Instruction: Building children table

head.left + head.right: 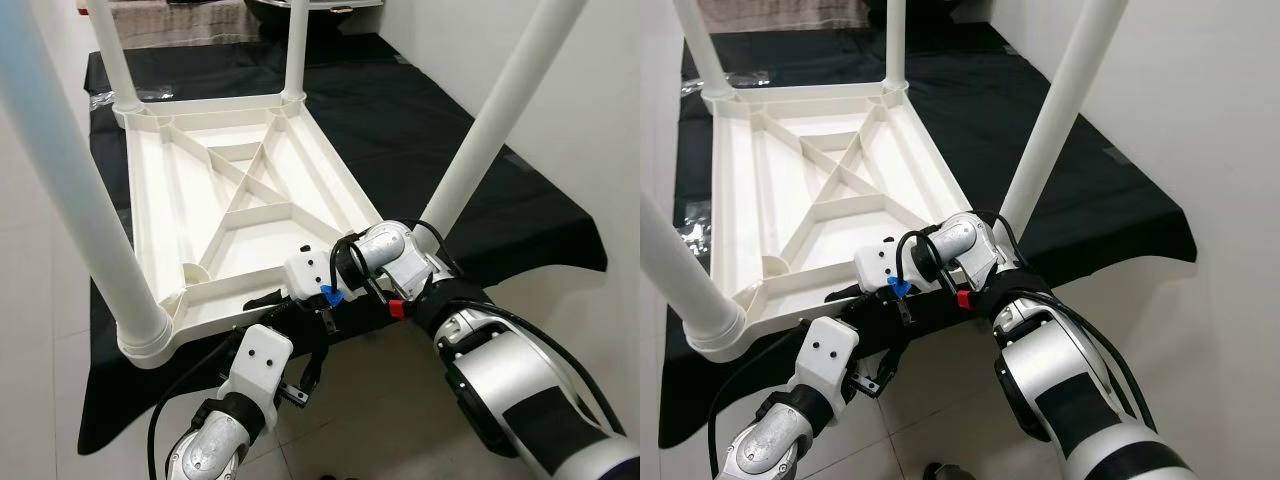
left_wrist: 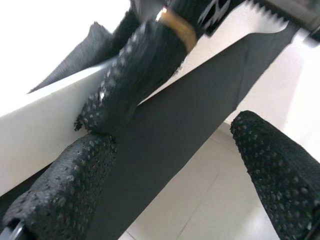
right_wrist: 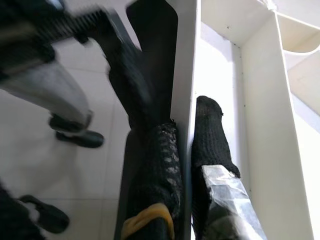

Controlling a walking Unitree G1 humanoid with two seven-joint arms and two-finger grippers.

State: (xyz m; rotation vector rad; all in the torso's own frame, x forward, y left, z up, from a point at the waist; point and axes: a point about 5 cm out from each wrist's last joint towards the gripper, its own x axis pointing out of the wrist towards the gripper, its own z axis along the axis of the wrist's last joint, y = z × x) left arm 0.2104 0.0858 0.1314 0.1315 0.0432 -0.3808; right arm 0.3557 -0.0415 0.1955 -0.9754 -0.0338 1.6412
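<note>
A white plastic children's table (image 1: pixel 345 200) lies upside down on a black cloth, its ribbed underside facing up. Four white legs stand in its corner sockets, the nearest being the left one (image 1: pixel 80 200) and the right one (image 1: pixel 500 110). My right gripper (image 3: pixel 186 135) is shut on the table's near rim (image 3: pixel 185 75), one finger (image 3: pixel 160 155) outside the wall and one inside. Just below that edge, my left gripper (image 2: pixel 170 170) is open, with its fingers (image 2: pixel 280 165) apart over the cloth and floor. It sits close beside the right gripper's outer finger (image 2: pixel 130 75).
The black cloth (image 1: pixel 400 120) covers a worktop under the table and ends near my arms, where pale floor tiles (image 1: pixel 380 410) show below. A white wall (image 1: pixel 590 100) runs along the right. A clear bag of small parts (image 1: pixel 690 235) lies left of the table.
</note>
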